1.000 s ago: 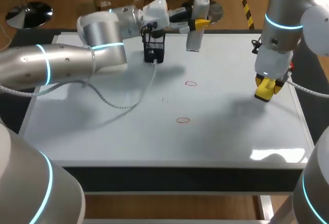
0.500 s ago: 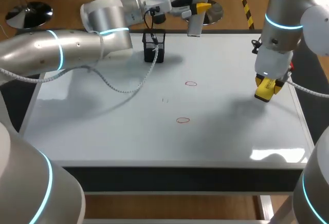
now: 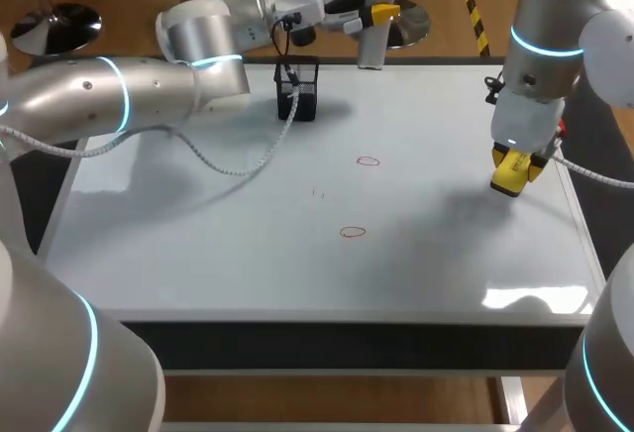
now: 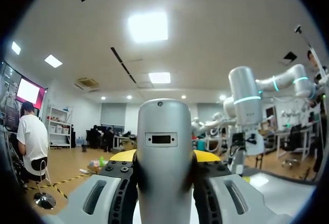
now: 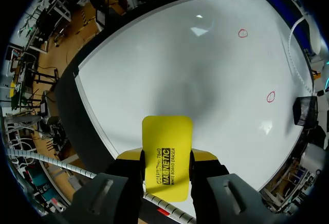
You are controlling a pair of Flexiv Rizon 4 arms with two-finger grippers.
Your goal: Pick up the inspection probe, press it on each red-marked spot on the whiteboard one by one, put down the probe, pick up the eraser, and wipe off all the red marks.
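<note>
Inspection probe [image 3: 370, 48] stands upright at the whiteboard's [image 3: 198, 244] far edge, clenched in the jaws of the outstretched left arm [image 3: 149, 95]. The right arm [image 3: 540, 46] hangs upright over the board's right side, its jaws grasping the yellow eraser [image 5: 166, 154]. I cannot tell what the black mesh holder [image 3: 298, 90] contains.

The whiteboard [image 3: 198, 244] is gleaming white, bearing two marks [image 3: 368, 162] [image 3: 352, 232] drawn as thin red rings. The probe [image 4: 164, 131] is showing silver-grey. The eraser [image 5: 167, 147] is showing bright yellow with black print. The holder [image 3: 300, 90] is showing black mesh. The left arm [image 3: 119, 105] and right arm [image 3: 545, 16] are glowing with cyan bands on silver.
</note>
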